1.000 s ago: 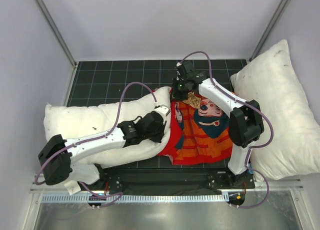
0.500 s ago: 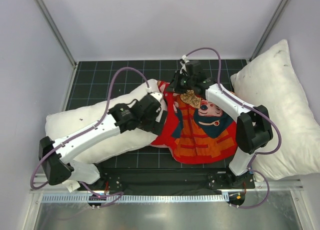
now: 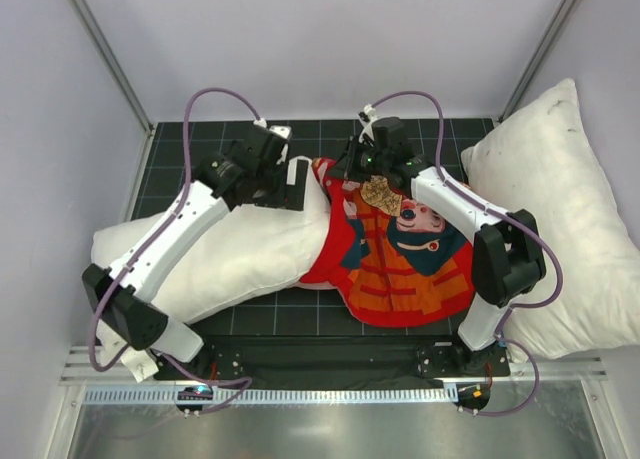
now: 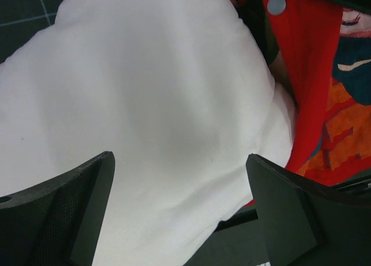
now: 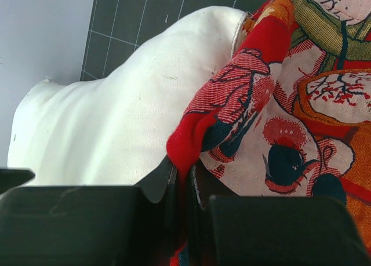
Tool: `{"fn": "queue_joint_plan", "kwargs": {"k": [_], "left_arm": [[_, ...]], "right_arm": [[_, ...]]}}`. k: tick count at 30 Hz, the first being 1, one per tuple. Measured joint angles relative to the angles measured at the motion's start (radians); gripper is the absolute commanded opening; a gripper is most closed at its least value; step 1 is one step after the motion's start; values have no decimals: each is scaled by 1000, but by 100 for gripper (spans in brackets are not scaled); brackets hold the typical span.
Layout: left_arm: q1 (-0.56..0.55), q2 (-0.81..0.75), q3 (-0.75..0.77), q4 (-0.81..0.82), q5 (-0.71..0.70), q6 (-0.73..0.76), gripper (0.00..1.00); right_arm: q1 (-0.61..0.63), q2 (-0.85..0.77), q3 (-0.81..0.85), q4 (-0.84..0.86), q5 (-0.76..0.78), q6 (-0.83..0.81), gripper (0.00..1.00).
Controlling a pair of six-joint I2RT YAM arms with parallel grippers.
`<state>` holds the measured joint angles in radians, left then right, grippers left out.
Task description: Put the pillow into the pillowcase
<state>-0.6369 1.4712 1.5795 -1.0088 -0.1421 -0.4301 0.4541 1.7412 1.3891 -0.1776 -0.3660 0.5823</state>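
Observation:
The white pillow (image 3: 225, 254) lies across the left of the mat, and its right end is tucked under the red pillowcase's (image 3: 400, 269) open edge. My left gripper (image 3: 296, 173) hovers open above the pillow's far right corner. In the left wrist view the pillow (image 4: 145, 104) fills the space between the spread fingers (image 4: 75, 211), with nothing gripped, and the pillowcase (image 4: 313, 75) lies at the right. My right gripper (image 3: 347, 171) is shut on the pillowcase's far edge. The right wrist view shows a red fold (image 5: 200, 133) pinched in the gripper (image 5: 182, 182), beside the pillow (image 5: 116, 121).
A larger white pillow (image 3: 560, 209) with dark specks leans at the right edge, close to the right arm's elbow. The gridded black mat (image 3: 200, 144) is ringed by pale walls. The arm bases (image 3: 330, 359) sit on the near rail.
My left gripper has opened, let go of the pillow and swung from its near side up to its far right corner. The pillow's end now sits a little further into the case.

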Motion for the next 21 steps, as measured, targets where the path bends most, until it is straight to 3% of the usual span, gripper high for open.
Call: {"fn": "queue_joint_plan", "kwargs": {"k": [11, 13, 14, 16, 21], "left_arm": [[192, 452, 318, 5, -22, -24, 100], [212, 532, 361, 8, 13, -36, 88], [222, 566, 377, 9, 46, -39, 68], [233, 600, 364, 31, 117, -45, 54], [199, 426, 1, 280, 190, -61, 44]], "right_arm": [[0, 0, -2, 3, 1, 1, 8], [0, 0, -3, 3, 3, 1, 8], [0, 0, -4, 3, 7, 1, 8], [0, 0, -4, -2, 16, 0, 8], [0, 19, 6, -60, 46, -4, 8]]}}
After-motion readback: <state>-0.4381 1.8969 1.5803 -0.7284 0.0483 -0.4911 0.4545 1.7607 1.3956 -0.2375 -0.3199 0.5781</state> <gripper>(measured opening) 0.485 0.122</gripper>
